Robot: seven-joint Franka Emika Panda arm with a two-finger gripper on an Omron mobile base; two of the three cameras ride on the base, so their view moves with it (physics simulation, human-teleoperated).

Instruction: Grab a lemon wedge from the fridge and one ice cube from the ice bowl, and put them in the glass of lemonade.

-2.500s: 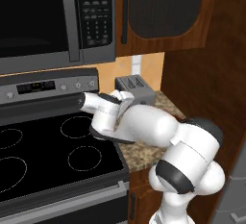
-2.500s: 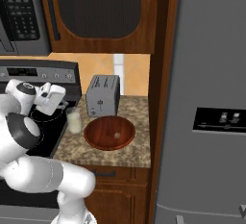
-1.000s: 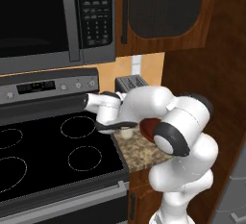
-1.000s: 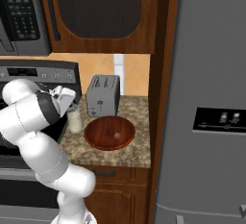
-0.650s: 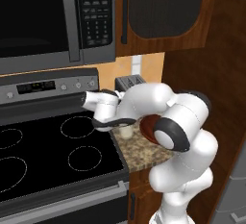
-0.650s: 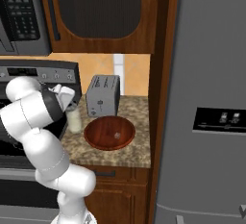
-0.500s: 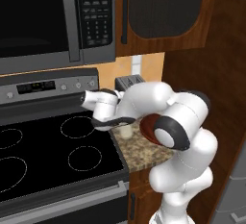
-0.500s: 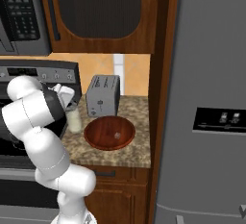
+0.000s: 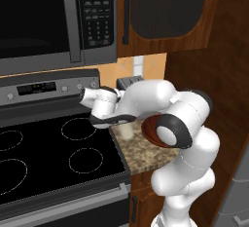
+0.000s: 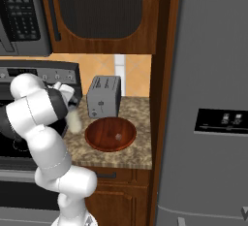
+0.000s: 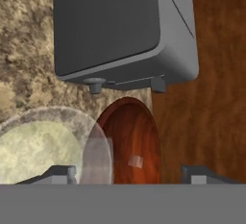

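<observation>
My gripper [image 11: 129,173] hangs open just above the counter, its fingertips [image 11: 60,172] wide apart with nothing held. The glass of lemonade [image 11: 41,146], a clear tumbler of pale yellow liquid, lies under its left finger. To the right of the glass is the reddish-brown ice bowl [image 11: 139,131] with one ice cube [image 11: 136,160] in it. From the right base, the gripper [image 10: 73,106] sits over the glass [image 10: 74,121], left of the bowl [image 10: 110,134]. From the left base, the gripper [image 9: 115,120] hovers over the glass [image 9: 127,132]. The grey fridge [image 10: 208,74] stands shut at the right. The lemon wedge is out of view.
A silver toaster [image 10: 103,95] stands right behind the bowl, close to the hand. The black stove top [image 9: 48,158] lies left of the counter, with the microwave [image 9: 48,16] overhead. A wooden panel [image 10: 162,74] walls off the counter from the fridge.
The hand has edged a little left and settled over the glass, and its jaws have spread apart. The glass has shifted a little left; the bowl and toaster have not moved.
</observation>
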